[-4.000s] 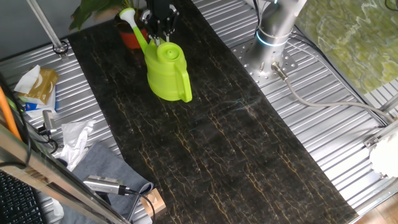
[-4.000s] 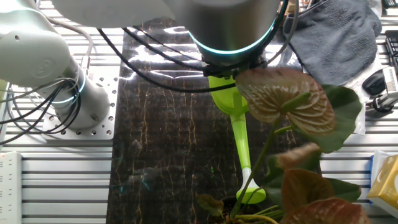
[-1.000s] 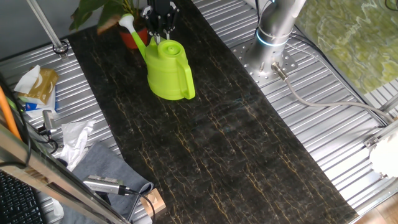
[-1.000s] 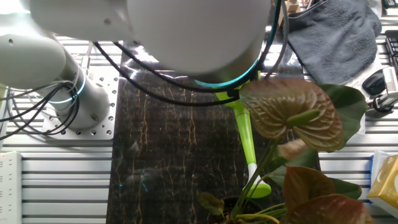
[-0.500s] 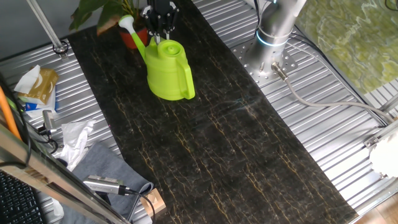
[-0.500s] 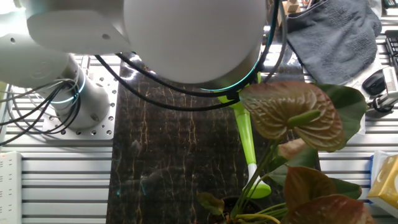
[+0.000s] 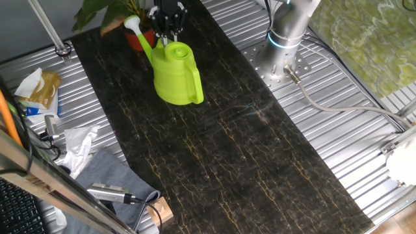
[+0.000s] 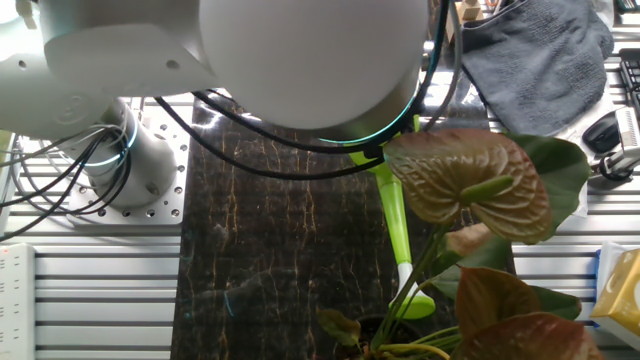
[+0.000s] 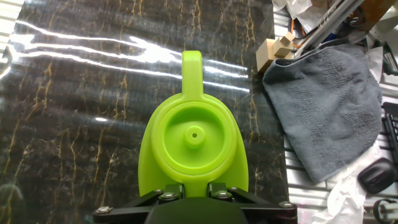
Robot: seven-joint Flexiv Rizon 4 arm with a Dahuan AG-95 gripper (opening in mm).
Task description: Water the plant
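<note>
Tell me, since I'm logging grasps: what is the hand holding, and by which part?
The hand holds the lime-green watering can, gripping its top edge at the spout side, opposite the handle.

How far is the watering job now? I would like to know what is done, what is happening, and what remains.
Done: the gripper holds the green watering can at its top edge, near the spout, and the can is off the table. In hand: the spout is tipped toward the plant, its end just over the red pot. No water can be seen, so whether pouring has begun is unclear. Left: finish pouring and set the can down.
</note>
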